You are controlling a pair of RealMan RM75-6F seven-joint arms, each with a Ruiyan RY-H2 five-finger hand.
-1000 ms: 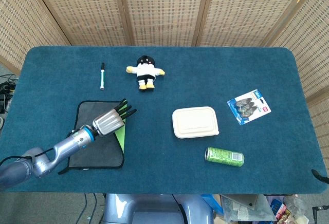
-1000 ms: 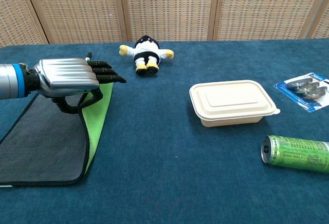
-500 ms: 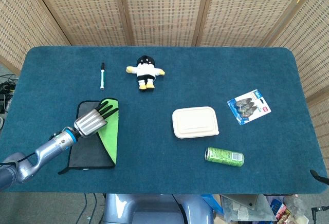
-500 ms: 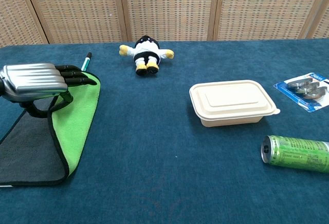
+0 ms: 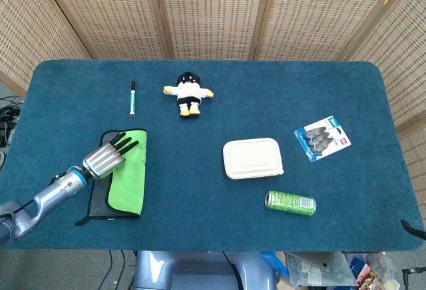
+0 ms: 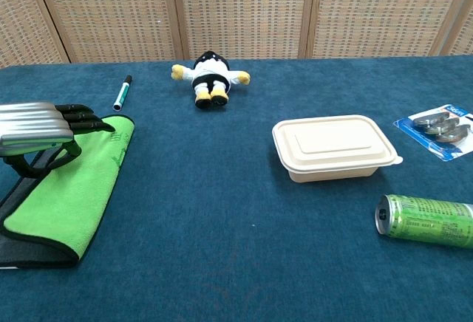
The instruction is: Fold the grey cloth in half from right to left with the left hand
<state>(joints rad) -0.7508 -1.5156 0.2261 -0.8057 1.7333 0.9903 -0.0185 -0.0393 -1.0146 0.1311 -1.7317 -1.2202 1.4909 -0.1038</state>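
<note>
Surface: dark blue carpeted table (image 5: 266,97), backed by woven wicker screen panels (image 5: 213,10).

Left hand (image 5: 106,159): fingers extended over the cloth's far right part; grip cannot be told.

Grey cloth (image 5: 124,180) (green underside up): folded, beneath and right of the hand.
</note>
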